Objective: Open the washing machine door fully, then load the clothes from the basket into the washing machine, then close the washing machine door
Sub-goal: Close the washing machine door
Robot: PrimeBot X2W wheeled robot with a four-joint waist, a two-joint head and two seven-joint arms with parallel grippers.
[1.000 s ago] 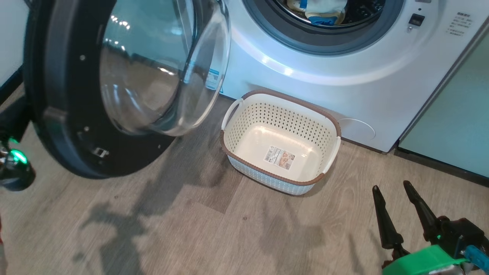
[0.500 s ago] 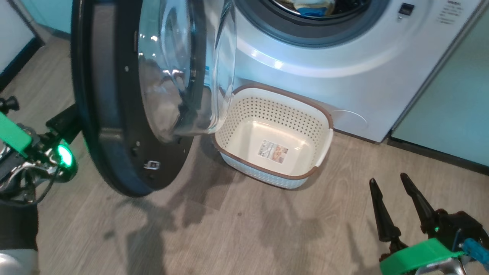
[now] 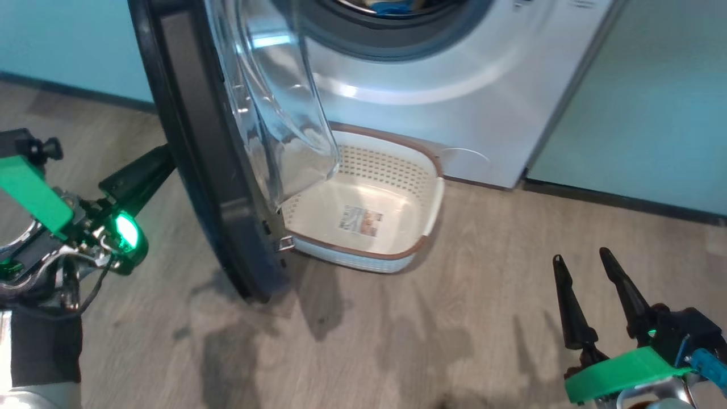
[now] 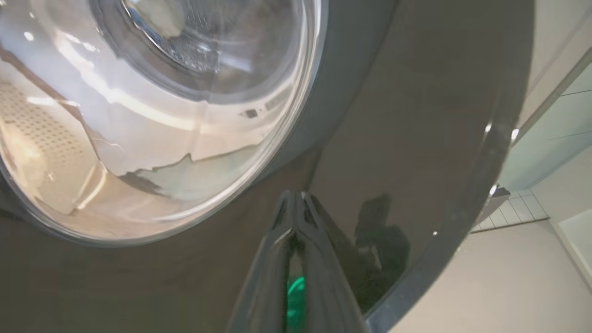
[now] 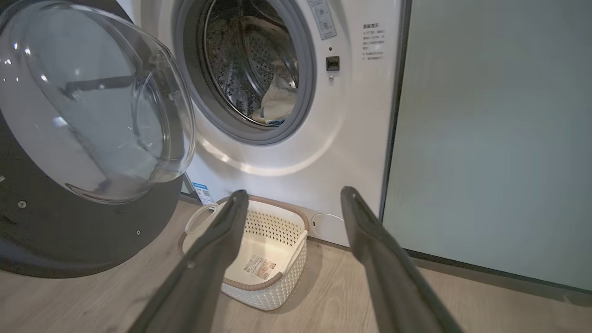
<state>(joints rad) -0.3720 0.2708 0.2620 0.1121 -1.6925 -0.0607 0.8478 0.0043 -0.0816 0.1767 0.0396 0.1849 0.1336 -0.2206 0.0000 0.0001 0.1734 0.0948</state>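
First, head view: the washing machine door [image 3: 193,142] stands edge-on beside the empty basket [image 3: 397,258], left gripper [image 3: 164,158] closed against its outer face; left wrist view: fingers [image 4: 273,259] together on the black gloss; right wrist view: right gripper [image 5: 293,194] spread wide, empty, clothes [image 5: 277,99] inside the washing machine [image 5: 351,129]

Left hand [image 3: 166,157] and right hand [image 3: 582,257] have long black tapered fingers [image 3: 569,312] and green plastic brackets [image 3: 619,370]
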